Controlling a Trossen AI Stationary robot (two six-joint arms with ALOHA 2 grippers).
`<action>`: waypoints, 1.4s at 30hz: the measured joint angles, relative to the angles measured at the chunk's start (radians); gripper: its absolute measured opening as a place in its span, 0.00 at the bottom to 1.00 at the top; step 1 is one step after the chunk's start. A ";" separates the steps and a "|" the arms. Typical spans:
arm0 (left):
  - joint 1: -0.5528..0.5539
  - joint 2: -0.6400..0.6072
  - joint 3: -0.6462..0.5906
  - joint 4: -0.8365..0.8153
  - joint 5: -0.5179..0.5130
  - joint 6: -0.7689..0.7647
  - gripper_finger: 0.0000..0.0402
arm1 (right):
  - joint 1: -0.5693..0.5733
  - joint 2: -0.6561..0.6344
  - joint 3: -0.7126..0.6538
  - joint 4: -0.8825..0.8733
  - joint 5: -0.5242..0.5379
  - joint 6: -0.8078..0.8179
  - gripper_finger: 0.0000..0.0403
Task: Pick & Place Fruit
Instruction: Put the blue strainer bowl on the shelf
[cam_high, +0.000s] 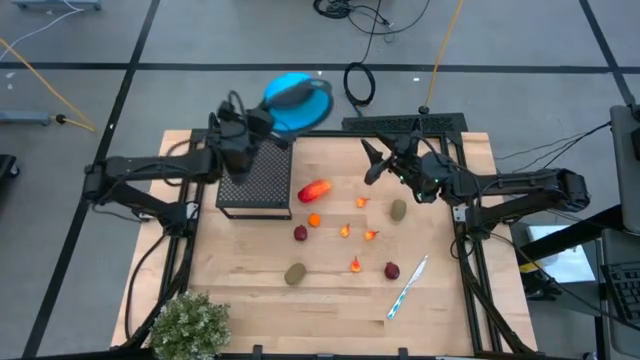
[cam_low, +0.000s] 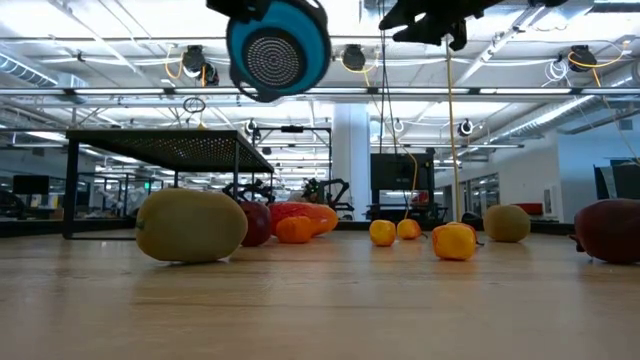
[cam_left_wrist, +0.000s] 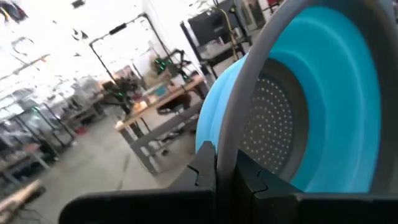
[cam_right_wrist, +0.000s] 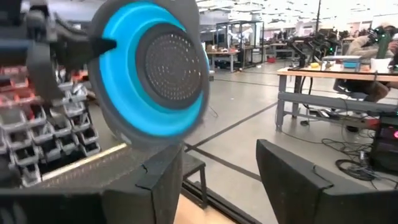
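Fruit (cam_high: 314, 191) sits scattered mid-table; we'd guess light, hard, rolly, so pinch across the middle. Our left gripper (cam_left_wrist: 225, 171) is clamped on the blue colander (cam_high: 297, 100) rim, right gripper (cam_high: 383, 160) hangs open, empty.

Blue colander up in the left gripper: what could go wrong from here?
The left gripper pinches only the blue colander's rim, so it could slip or swing. It hangs tilted over the far edge of the table, so a drop might leave the table. The open right gripper holds nothing; the fruit lies loose and could roll.
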 joint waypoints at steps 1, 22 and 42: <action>0.009 -0.024 0.000 -0.047 0.017 -0.040 0.01 | 0.006 -0.006 0.000 -0.016 0.001 -0.009 0.45; 0.144 -0.229 0.000 -0.639 0.499 -0.679 0.01 | 0.107 -0.280 0.000 -0.415 -0.307 -0.012 0.00; 0.425 -0.229 0.000 -0.707 1.057 -0.989 0.01 | 0.107 -0.440 0.000 -0.831 -0.444 -0.074 0.00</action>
